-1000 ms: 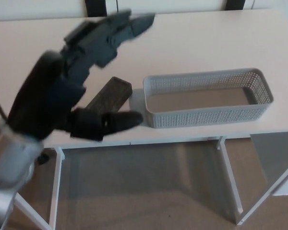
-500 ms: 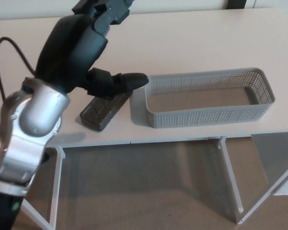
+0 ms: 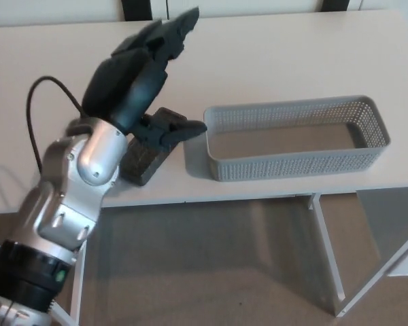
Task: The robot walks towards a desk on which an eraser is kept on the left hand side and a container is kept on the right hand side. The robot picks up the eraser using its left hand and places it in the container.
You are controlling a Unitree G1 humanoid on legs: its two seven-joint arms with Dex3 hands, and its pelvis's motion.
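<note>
The eraser [image 3: 144, 161] is a dark oblong block lying on the pale desk [image 3: 272, 61], just left of the container; my hand covers much of it. My left hand [image 3: 146, 75] hovers over the eraser, fingers spread toward the far side of the desk and thumb [image 3: 180, 130] pointing at the container's left end. It is open and holds nothing. The container [image 3: 296, 138] is a grey perforated basket on the right of the desk near the front edge, with nothing in it. My right hand does not show.
A black cable [image 3: 34, 112] loops beside my silver forearm [image 3: 75, 190]. White desk legs [image 3: 326, 258] stand on the brown floor below. A dark vertical post [image 3: 136, 9] stands behind the desk.
My left hand has swung from high near the desk's front edge down over the eraser, and its thumb now sits just above the eraser's far end. Eraser and container have stayed put.
</note>
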